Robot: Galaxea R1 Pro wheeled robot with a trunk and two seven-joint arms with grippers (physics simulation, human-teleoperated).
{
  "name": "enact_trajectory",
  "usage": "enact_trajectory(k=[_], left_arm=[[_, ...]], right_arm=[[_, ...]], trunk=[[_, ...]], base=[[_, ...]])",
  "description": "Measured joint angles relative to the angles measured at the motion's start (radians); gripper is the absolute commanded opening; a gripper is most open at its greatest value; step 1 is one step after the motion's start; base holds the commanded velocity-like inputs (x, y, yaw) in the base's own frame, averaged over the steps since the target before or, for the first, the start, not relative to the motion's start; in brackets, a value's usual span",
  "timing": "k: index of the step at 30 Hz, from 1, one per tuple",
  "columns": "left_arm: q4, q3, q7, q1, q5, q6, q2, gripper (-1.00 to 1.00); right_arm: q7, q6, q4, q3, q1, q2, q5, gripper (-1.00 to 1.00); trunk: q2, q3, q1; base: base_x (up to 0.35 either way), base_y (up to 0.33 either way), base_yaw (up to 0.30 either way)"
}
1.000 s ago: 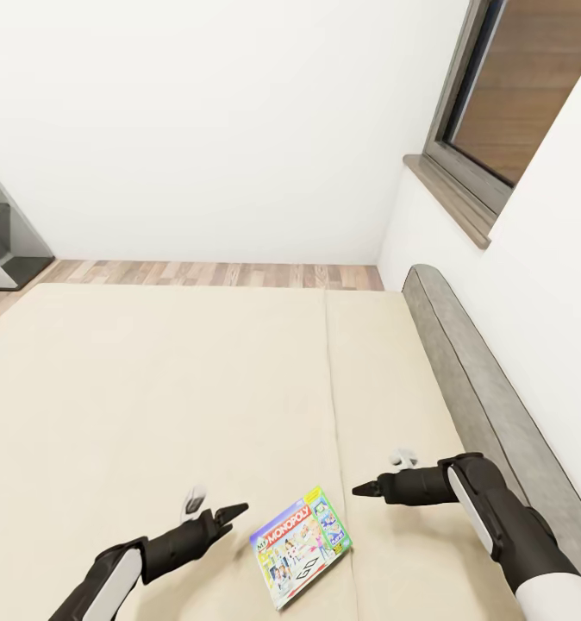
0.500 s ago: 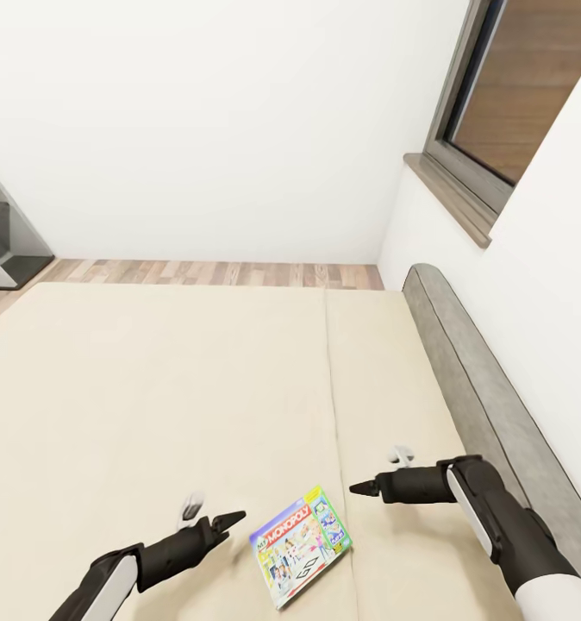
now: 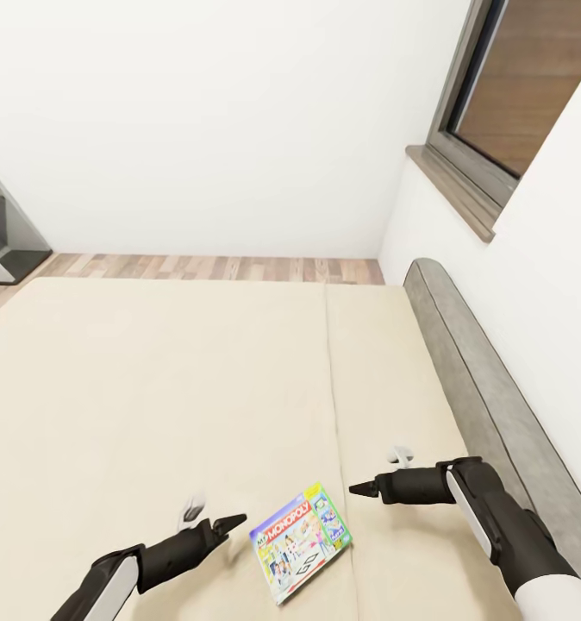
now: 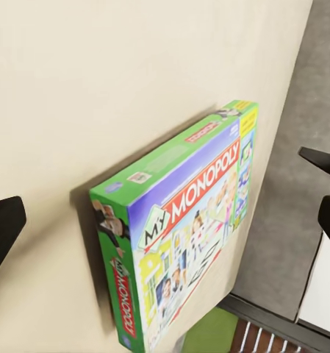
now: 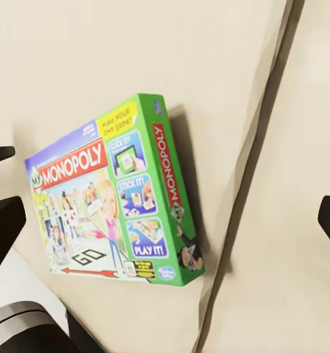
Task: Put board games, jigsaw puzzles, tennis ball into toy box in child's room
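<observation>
One board game (image 3: 301,540) lies flat on the bed (image 3: 153,388), close to the near edge of the cream cover and just left of the seam that runs up the mattress. It is a thin green-edged box printed "My Monopoly", turned at a slant. Two arms reach in over the bed, one on each side of the box and neither touching it.

In the head view the left pincer (image 3: 230,523) points at the box's left corner from just beside it, and the right pincer (image 3: 362,490) points at its upper right corner, a little apart. From that angle each pincer reads as a dark point, so I cannot tell there how its tips stand.

The wrist views settle that. The left wrist view has the box (image 4: 183,235) between its own dark fingertips (image 4: 3,232), which sit wide apart at the picture's opposite edges: the pincer is spread with nothing in it. The right wrist view shows the box (image 5: 113,209) printed side up, with its tips likewise far apart and nothing gripped, and part of the other arm (image 5: 21,323) in one corner.

The head view takes in the grey padded headboard (image 3: 480,388), one window (image 3: 515,95) in the right wall, a strip of wood floor (image 3: 213,267) and a grey stepped shelf (image 3: 2,233) at far left.
</observation>
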Motion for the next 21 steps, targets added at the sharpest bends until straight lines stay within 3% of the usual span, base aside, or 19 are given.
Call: enact_trajectory(k=[21], left_arm=[[-0.001,0.004,-0.028,0.000,-0.011,-0.030,-0.006,1.00]], right_arm=[[0.001,-0.002,0.002,0.002,0.000,0.003,0.000,1.00]], trunk=[[0.000,-0.033,0.000]], base=[[0.000,0.000,0.000]])
